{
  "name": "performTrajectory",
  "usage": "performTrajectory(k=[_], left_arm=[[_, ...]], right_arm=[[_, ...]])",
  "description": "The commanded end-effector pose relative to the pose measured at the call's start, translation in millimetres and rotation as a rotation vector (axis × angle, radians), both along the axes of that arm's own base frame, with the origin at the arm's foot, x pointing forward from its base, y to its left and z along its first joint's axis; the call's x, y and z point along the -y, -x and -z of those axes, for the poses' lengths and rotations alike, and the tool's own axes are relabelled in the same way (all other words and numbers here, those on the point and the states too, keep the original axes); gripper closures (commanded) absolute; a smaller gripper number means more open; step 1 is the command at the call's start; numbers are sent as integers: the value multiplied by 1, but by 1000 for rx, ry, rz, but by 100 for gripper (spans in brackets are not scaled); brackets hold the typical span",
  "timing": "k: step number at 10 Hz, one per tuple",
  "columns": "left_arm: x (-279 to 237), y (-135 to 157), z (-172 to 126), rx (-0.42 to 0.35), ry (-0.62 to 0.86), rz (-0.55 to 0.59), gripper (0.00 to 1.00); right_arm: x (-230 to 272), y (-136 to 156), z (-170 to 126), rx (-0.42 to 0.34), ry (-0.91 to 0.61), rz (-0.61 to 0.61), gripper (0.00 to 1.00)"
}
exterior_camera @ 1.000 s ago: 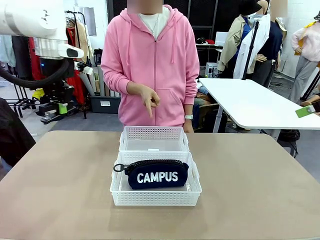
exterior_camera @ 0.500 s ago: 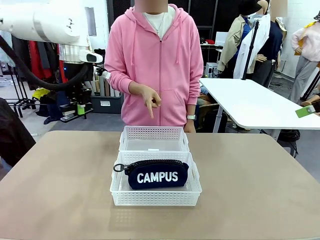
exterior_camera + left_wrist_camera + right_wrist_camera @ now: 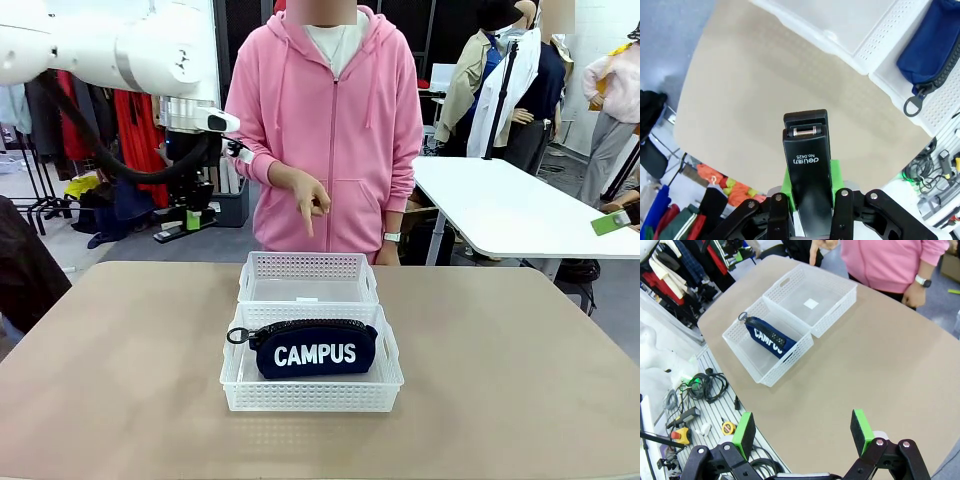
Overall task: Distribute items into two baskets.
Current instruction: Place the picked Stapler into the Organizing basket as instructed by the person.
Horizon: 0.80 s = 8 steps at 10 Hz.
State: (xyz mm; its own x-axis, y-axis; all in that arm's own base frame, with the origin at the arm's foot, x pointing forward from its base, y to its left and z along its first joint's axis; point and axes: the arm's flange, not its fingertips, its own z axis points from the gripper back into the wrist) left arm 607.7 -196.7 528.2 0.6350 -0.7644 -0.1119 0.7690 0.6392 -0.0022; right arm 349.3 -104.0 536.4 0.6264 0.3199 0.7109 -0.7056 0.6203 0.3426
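Here, navy zip pouch (image 3: 314, 349) lying in the near basket (image 3: 311, 397), white "CAMPUS" lettering facing the front camera, ring pull (image 3: 237, 336) at its left end by the basket's left wall. Far basket (image 3: 308, 267) set against the near one, a small white label on its floor (image 3: 811, 303). Black stapler (image 3: 807, 175) pinched in the left gripper (image 3: 808, 185), green pads pressed on both sides, "deli" and "No.0425" readable upside down on its top; held high above the tan table (image 3: 770, 95), to the left of the baskets in the front view (image 3: 192, 219). Right gripper (image 3: 805, 432) spread wide, nothing between its pads, high over the table's edge. Person's hand (image 3: 310, 203) in a pink sleeve pointing down beyond the far basket.
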Motion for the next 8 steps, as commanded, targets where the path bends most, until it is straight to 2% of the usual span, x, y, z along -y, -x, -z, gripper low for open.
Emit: performTrajectory(k=[1,5,8], left_arm=[[8,-16,-1,7,-13,58,100],[49,-32,19,83,-47,168,100],[82,-30,35,77,-43,245,100]], right_arm=[[-1,0,-1,12,-12,-6,0],[-1,0,-1,12,-12,-6,0],[-1,0,-1,12,-12,-6,0]])
